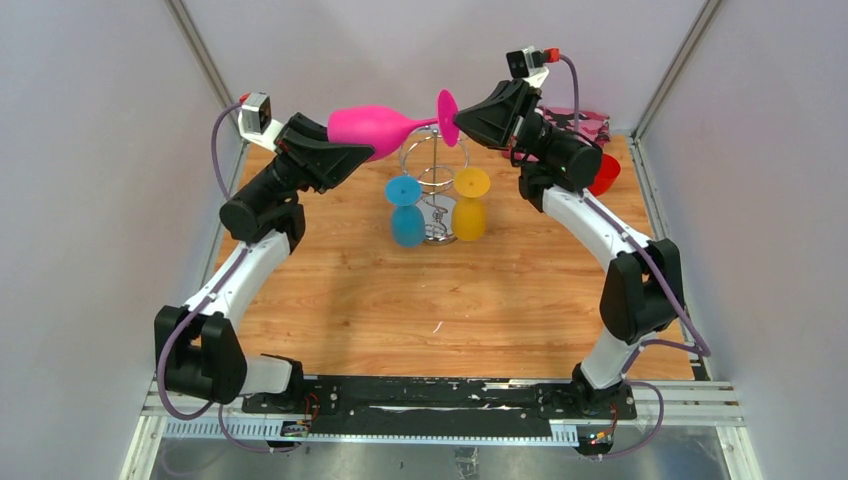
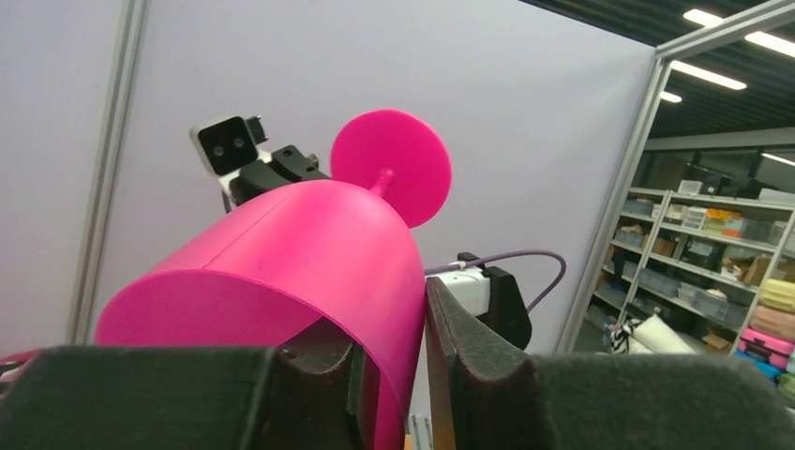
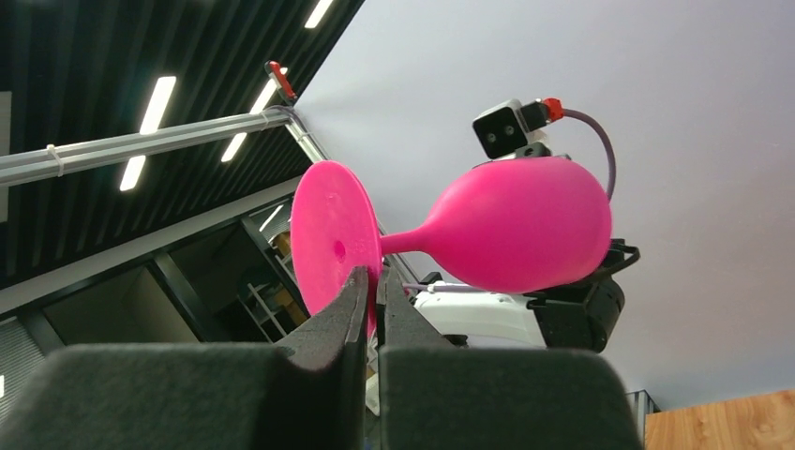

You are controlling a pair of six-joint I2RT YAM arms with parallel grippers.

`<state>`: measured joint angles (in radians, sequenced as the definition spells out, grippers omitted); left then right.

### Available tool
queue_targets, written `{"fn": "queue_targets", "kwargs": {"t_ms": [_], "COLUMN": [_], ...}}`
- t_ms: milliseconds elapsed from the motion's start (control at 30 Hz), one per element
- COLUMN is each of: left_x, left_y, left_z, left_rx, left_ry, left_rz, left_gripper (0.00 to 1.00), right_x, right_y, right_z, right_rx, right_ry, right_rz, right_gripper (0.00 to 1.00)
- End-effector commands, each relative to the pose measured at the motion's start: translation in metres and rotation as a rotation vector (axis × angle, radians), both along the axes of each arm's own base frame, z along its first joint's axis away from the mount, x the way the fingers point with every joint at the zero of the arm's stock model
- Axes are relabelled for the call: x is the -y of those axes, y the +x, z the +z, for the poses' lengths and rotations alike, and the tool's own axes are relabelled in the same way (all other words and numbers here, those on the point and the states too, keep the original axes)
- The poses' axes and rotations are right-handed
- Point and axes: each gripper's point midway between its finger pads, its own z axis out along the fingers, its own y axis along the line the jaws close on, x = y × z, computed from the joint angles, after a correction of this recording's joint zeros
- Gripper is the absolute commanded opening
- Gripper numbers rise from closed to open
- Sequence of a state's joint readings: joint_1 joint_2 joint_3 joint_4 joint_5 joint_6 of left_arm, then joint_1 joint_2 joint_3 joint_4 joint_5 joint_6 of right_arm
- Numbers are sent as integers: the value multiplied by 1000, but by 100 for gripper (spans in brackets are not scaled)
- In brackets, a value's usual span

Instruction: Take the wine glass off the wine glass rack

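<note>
Centre of top view: wine glass rack, blue glass and yellow glass hanging on it. Upper centre, above the rack: pink wine glass held horizontal, looks clear of the wire arms. Right gripper clamped shut on its foot. Left gripper part-open astride the bowl wall, contact not confirmable. Probably mid-handover, lift-off done. Next: firm left grip needed before right lets go, then set-down.

Pink glass horiz., raised above rack, spanning both arms. L gripper at bowl end, R gripper at foot disc. Blue glass + yellow glass hang bowl-down on rack, either side of pole. Red obj behind R arm, on table.
</note>
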<state>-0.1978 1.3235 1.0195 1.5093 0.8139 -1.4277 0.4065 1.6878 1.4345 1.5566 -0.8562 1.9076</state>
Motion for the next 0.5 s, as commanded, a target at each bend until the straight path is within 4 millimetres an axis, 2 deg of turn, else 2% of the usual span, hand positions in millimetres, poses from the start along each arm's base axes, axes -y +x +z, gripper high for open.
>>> {"fn": "queue_targets", "kwargs": {"t_ms": [0,167,467], "left_x": [1,0,-1], "left_y": [-24,-30,-33], "left_z": [3,5,4], "left_rx": [99,112,112], "left_ry": [23,22,18], "left_rz": [-21,-20,-14], "left_gripper": [20,0,0], "right_x": [-10,-14,-19], "right_y": [-7,-3,-2], "right_z": [-7,-12,-15], "right_rx": [73,55,50], "right_ry": [-12,-18,-23], "right_rz": [15,21,33], "right_gripper": [0,0,0]}}
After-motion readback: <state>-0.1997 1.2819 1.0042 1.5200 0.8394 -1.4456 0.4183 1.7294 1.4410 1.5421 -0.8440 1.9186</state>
